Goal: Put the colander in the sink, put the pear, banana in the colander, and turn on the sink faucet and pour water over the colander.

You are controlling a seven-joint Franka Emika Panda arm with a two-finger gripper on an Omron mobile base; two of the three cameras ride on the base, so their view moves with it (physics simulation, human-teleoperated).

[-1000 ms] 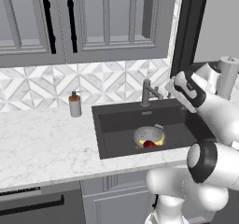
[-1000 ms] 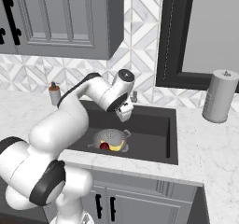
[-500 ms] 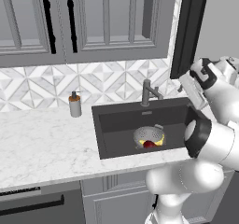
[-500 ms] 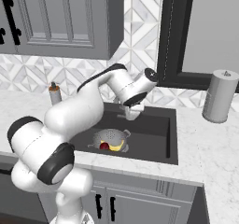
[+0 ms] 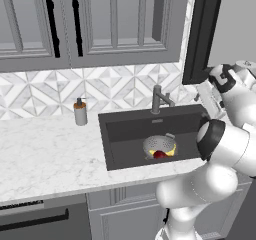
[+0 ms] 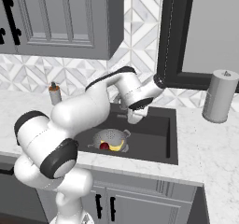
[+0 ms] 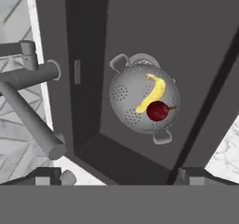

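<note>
The gripper hangs above the sink with its fingers spread wide and nothing between them, touching nothing. In the hand view its two dark fingertips frame the basin from above. The colander sits on the sink floor, well apart from the walls, with open basin around it. Inside it the banana lies just beside the pear. The sink faucet stands at the sink's back edge, its spout angled over the basin. The left base view adds a soap dispenser on the marble counter; the right base view adds a paper towel roll.
</note>
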